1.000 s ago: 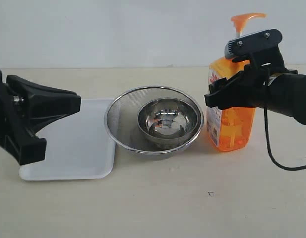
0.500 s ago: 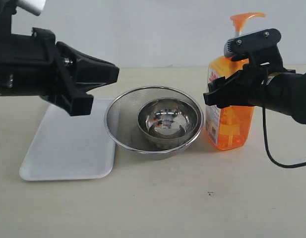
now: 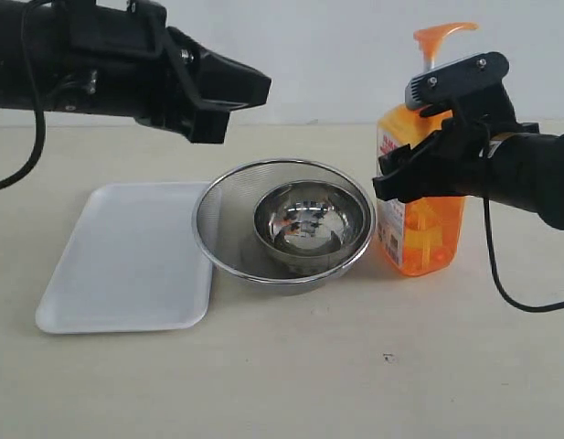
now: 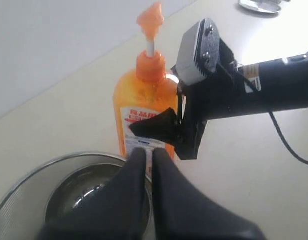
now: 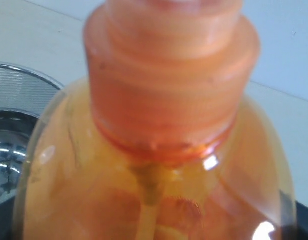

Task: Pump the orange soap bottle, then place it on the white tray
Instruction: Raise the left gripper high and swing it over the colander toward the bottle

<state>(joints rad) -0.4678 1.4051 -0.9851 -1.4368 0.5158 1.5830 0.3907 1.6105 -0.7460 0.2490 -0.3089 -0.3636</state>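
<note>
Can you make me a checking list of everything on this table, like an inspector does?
Surface: pale table, with one tiny dark speck.
Job's things: orange soap bottle sits on the table right of the bowls, pump head up; white tray lies flat on the left, nothing on it.
Clutter: steel mesh bowl with a smaller shiny bowl inside, between tray and bottle.
Grippers: left gripper shut, up in the air, pointing toward the bottle; right gripper clasped round the bottle's body.
Cables: black cable hangs off the right arm; another cable loops off the left arm.
Surroundings: plain pale wall; a silvery metal thing partly seen off past the right arm.
</note>
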